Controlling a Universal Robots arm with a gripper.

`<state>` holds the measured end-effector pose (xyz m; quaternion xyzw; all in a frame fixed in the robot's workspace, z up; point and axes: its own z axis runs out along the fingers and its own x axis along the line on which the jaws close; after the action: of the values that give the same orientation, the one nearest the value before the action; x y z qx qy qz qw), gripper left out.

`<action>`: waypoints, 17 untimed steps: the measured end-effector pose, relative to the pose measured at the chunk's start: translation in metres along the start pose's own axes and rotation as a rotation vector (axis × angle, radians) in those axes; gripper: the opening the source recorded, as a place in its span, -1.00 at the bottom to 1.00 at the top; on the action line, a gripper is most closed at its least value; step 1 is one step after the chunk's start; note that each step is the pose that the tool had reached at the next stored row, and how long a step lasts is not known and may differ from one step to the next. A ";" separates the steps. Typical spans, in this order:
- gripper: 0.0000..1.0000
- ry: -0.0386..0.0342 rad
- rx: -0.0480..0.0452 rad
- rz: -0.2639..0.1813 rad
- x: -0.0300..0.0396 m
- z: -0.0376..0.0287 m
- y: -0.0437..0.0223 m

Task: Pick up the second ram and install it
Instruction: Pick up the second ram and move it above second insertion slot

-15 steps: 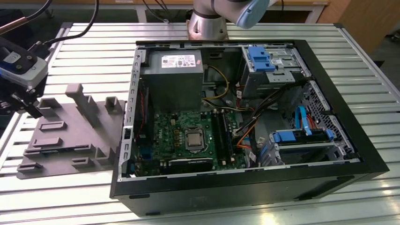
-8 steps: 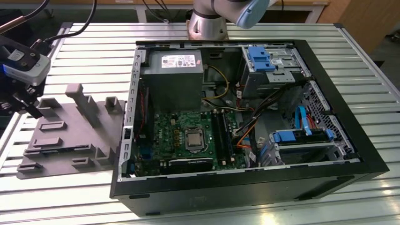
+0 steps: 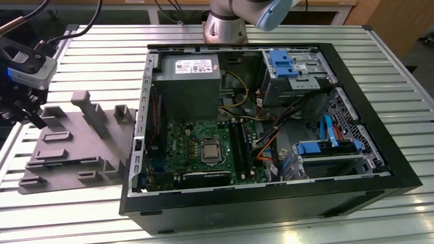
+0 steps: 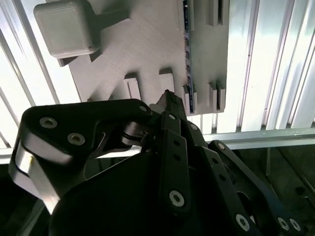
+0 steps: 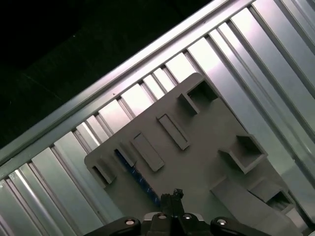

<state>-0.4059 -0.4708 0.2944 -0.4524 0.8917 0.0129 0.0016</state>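
Just one ram [image 4: 187, 54] stick, standing on edge in the single grey tray [image 3: 74, 147], at 9 o'clock of the case [image 3: 271, 208] in the exterior view. The jaws hang over the tray's left edge. The ram lies just beside their tips, its long axis running away from them. They're pressed together.

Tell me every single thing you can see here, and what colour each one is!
table: one, silver slats, under everything
computer case: one, black, lying open on the table
power-supply box: one, grey, inside the case
circuit board: one, green, inside the case beside the box
drive brackets: two, blue, inside the case toward the exterior view's right
holder tray: one, grey, on the table at the exterior view's left of the case
second ram: one, dark blue, slotted in the holder tray
robot arm: one, silver and blue, behind the case
gripper: one, black, above the tray, close to the ram
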 end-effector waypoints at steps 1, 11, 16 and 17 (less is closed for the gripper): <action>-0.79 0.0003 -0.0002 -0.011 0.0000 0.0001 0.0000; -0.79 0.0027 -0.0014 -0.110 0.0000 0.0009 0.0000; -0.79 0.0038 -0.0021 -0.159 0.0000 0.0013 0.0000; -0.79 0.0040 -0.0022 -0.169 0.0000 0.0014 0.0000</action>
<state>-0.4059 -0.4708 0.2931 -0.5260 0.8504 0.0128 0.0003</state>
